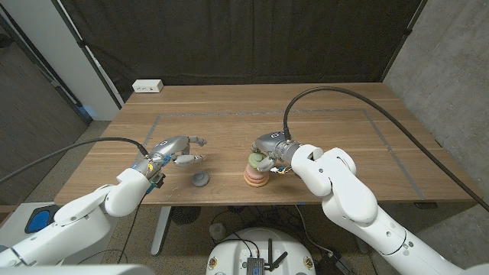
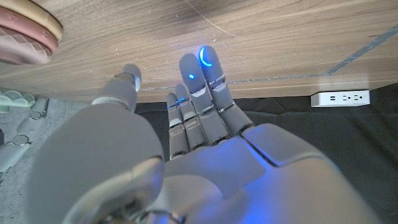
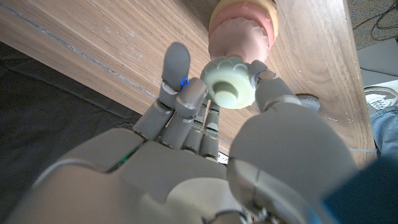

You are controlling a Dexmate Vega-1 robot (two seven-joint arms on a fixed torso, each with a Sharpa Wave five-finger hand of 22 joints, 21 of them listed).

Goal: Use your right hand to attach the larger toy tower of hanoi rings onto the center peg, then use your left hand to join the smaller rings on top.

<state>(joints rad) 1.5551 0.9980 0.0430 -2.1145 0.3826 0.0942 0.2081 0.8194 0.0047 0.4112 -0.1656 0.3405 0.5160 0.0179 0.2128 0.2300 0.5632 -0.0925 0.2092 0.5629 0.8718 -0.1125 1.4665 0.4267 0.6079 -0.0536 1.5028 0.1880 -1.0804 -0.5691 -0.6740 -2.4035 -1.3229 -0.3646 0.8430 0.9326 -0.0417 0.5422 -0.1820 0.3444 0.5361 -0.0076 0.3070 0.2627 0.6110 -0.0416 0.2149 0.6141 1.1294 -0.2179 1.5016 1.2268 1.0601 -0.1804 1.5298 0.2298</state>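
At the centre of the head view, slightly low in the frame, a stack of pinkish rings sits on the wooden counter, so the larger rings look already in place on the peg. The right hand is directly over that stack, pinching a pale green ring between thumb and fingers; in the right wrist view the green ring is clamped just at the top of the pink stack, though whether it is already threaded on the peg cannot be told. To the left of centre, the left hand hovers with fingers spread apart and holding nothing. Just below and right of it, a small grey ring lies on the counter, well apart from the stack. By this judgement the task is past halfway: the green ring needs seating, and the grey piece remains for the left hand.
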